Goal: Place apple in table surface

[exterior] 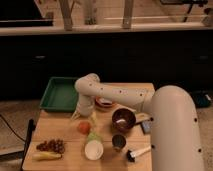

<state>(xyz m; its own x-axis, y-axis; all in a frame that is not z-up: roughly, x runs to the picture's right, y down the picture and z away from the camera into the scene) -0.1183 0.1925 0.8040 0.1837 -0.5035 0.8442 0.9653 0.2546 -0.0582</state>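
The apple is sitting on the table surface, a small orange-red ball resting on the bare wood, and nothing is pinching it. Directly behind the apple and just above it, the gripper is hanging from the white arm. Its jaws are standing spread, above and behind the apple, and neither tip is touching the fruit. Behind the apple and to its left, the green tray is lying at the far edge of the table. Behind the apple and to its right, a shallow reddish bowl is peeking out from under the arm. Right of the apple, a dark brown bowl is standing with something pale inside it. In front of the apple, a white cup is standing with a green thing just behind it, and a small dark cup is standing further to the right. In front of the apple and to its left, a bunch of dark grapes is lying near a yellow banana.
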